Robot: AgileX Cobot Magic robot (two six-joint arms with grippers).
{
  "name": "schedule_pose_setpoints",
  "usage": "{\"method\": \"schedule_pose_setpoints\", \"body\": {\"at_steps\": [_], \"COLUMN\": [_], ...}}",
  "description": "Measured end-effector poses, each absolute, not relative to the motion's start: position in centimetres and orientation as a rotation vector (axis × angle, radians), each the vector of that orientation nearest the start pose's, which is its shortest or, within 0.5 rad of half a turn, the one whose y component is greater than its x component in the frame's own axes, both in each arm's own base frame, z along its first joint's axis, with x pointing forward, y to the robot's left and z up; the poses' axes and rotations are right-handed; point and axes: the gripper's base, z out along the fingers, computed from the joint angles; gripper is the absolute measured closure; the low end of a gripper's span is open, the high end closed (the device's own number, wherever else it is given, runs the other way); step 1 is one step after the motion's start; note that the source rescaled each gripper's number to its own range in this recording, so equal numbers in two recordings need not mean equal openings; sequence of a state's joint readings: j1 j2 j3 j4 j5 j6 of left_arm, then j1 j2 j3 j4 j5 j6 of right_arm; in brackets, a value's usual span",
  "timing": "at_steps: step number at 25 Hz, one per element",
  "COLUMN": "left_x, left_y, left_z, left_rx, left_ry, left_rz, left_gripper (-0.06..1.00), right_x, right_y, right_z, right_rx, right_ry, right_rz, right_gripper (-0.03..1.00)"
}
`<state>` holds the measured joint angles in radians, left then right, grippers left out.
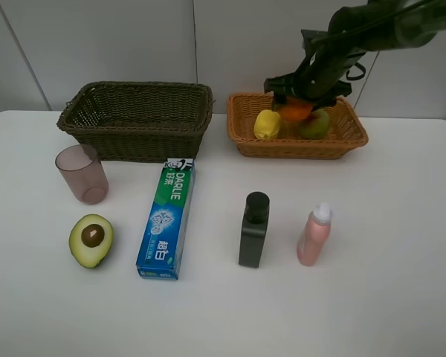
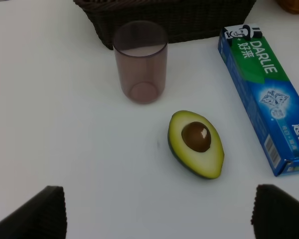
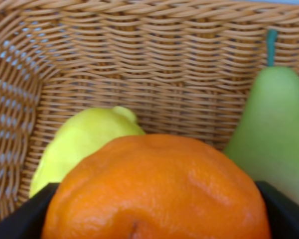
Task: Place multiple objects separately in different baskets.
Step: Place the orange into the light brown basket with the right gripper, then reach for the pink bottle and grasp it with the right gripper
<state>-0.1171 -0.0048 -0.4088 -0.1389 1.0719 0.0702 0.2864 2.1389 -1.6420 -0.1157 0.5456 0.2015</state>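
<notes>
Seen from the high camera: right arm (image 1: 372, 28) stretched in from the upper right corner, sloping down toward the left, with the wrist bent downward over the light orange-tan basket (image 1: 297, 147). At its end, right gripper (image 1: 297, 103) lowered between the basket walls and closed about half-way on the orange (image 1: 296, 111). In the right wrist view, one dark finger (image 3: 25, 214) pressed at each side of this fruit. Just beside the orange, inside the same basket: lemon (image 1: 267, 124) on one side, red-green pear (image 1: 317, 123) on the other. Orange not resting on the basket floor but hanging a little over it.

Left arm known only through its own wrist camera. Left gripper (image 2: 159, 213) held above the white table (image 2: 65, 149), looking down, with fingers (image 2: 40, 214) spread very wide and gripping nothing. Below and ahead of it: halved avocado (image 2: 197, 144) lying with the cut face and stone upward. Farther on: translucent mauve cup (image 2: 139, 62) standing upright, near the dark olive-brown basket (image 1: 134, 137). Beside the avocado but not touching it: blue-green toothpaste box (image 2: 269, 99) lying flat.

In front of the tan basket, upright on the table and well apart from both grippers: black bottle (image 1: 253, 229) and pink white-capped bottle (image 1: 314, 234).
</notes>
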Motion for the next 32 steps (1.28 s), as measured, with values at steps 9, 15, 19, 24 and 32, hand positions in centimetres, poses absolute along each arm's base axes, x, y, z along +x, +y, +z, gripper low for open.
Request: {"method": "schedule_pose_setpoints", "body": {"at_steps": [9,15,19,24,32], "left_x": [0.16,0.16,0.16,0.16,0.16], "left_y": [-1.13,-1.13,-1.13,-1.13,-1.13], "left_z": [25.13,25.13,25.13,25.13,25.13], "left_rx": [0.2,0.2,0.2,0.2,0.2], "left_ry": [2.13,2.13,2.13,2.13,2.13], "left_rz": [-0.197,-0.197,-0.197,-0.197,-0.197], "left_gripper": [-0.04,-0.04,-0.04,-0.04,-0.04], "right_x": [45.86,45.92,45.93,45.93,45.76], "right_y": [12.88,12.74,12.72,12.68,12.61], "right_z": [18.69,18.72,18.72,18.72,18.59], "right_rx": [-0.207,-0.22,-0.196,-0.198,-0.196], "right_ry": [2.507,2.501,2.503,2.502,2.527], "right_rz": [0.083,0.056,0.061,0.054,0.046], "right_gripper": [0.34,0.05,-0.02,-0.03,-0.03]}}
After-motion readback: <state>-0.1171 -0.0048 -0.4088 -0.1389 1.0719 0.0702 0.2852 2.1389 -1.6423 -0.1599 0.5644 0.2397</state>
